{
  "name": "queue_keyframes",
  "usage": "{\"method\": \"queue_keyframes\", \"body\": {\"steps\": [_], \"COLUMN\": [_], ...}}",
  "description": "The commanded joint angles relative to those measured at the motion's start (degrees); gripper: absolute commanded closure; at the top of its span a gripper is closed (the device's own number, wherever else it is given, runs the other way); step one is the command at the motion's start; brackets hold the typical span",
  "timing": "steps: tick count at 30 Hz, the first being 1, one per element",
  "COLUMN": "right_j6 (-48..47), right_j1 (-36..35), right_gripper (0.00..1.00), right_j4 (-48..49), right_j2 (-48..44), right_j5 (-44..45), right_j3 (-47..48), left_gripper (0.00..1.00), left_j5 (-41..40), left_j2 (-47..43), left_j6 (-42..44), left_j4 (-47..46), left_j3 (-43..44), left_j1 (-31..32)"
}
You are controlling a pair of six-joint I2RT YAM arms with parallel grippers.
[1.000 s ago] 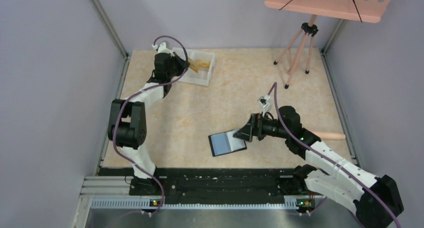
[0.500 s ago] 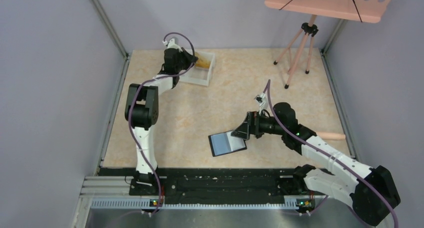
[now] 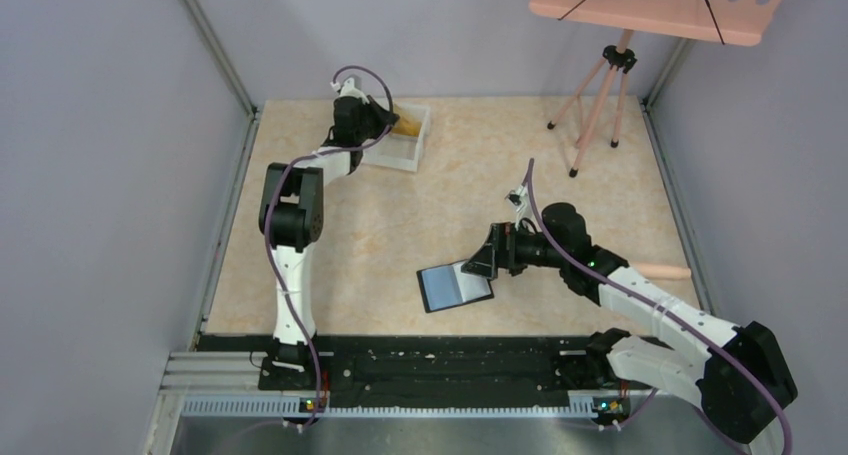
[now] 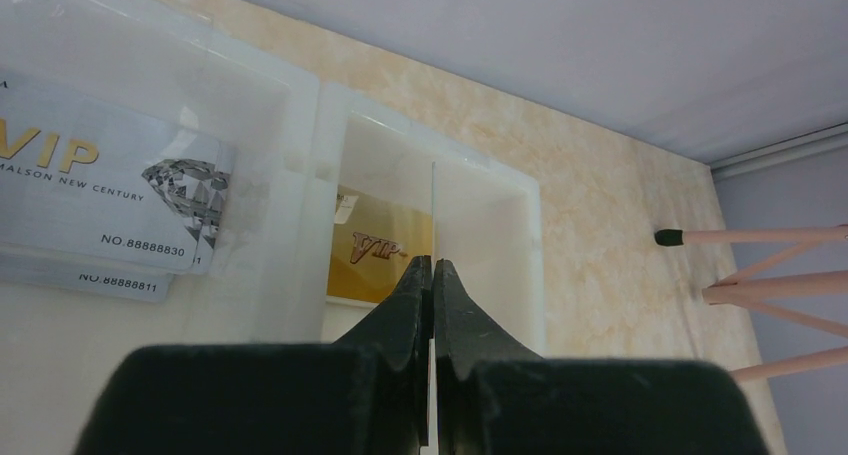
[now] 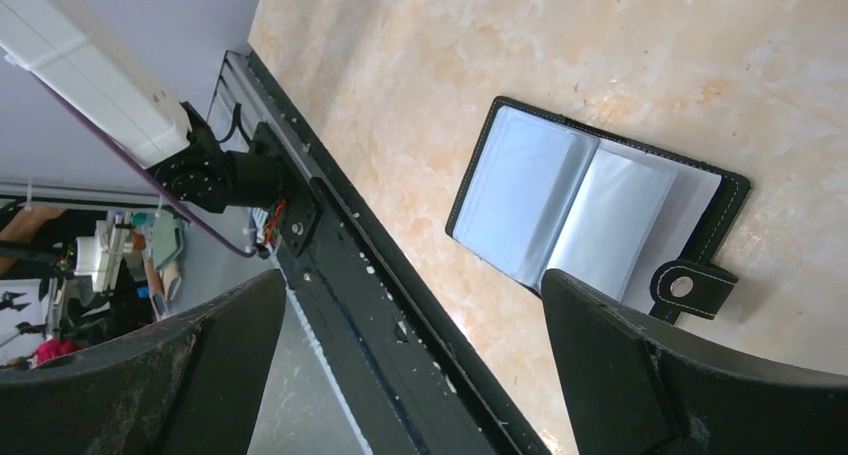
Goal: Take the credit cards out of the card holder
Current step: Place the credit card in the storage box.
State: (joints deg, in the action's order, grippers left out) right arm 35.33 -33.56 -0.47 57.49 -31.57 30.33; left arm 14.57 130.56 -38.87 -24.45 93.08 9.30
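The card holder (image 3: 455,286) lies open on the table, black-bordered with blue-grey sleeves, and also shows in the right wrist view (image 5: 590,210). My right gripper (image 3: 487,259) is open and empty at the holder's right edge; in its wrist view (image 5: 412,285) one finger overlaps the strap side. My left gripper (image 3: 383,123) is over the white tray (image 3: 408,153), shut on a credit card seen edge-on (image 4: 433,205) between its fingertips (image 4: 432,267). A gold VIP card (image 4: 375,260) lies in the tray's right compartment. Silver VIP cards (image 4: 110,190) lie in the left one.
A pink tripod (image 3: 600,95) with a pink board on top stands at the back right. A pink stick (image 3: 662,271) lies by the right wall. A black rail (image 3: 440,360) runs along the near edge. Grey walls close in the table.
My left arm has stretched farther back and right, carrying the card over the tray. My right gripper has shifted slightly left by the holder and stayed open.
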Motion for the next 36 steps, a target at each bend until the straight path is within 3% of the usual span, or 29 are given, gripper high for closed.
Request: {"method": "queue_keyframes", "body": {"steps": [1,7,25,30,36], "right_j6": [-1.5,-1.4,-0.7,-0.8,-0.8], "right_j1": [0.7,0.7,0.7,0.7,0.7], "right_gripper": [0.02,0.01,0.02,0.02,0.02], "right_j4": [0.9,0.9,0.6,0.6,0.6], "right_j2": [0.1,0.3,-0.7,-1.1,-1.6], "right_j5": [0.4,0.3,0.5,0.5,0.6], "right_j3": [3.4,3.2,3.7,3.7,3.6], "left_gripper": [1.0,0.99,0.77,0.79,0.98], "left_j5": [1.0,0.9,-1.0,-1.3,-2.2], "left_j2": [1.2,2.4,4.2,4.4,4.3], "left_j6": [0.5,1.2,5.8,6.3,6.2], "left_j4": [-2.7,-2.3,3.9,4.3,3.9], "left_j3": [2.9,4.0,8.6,9.3,9.6], "left_j1": [-0.2,0.3,1.2,1.3,1.4]}}
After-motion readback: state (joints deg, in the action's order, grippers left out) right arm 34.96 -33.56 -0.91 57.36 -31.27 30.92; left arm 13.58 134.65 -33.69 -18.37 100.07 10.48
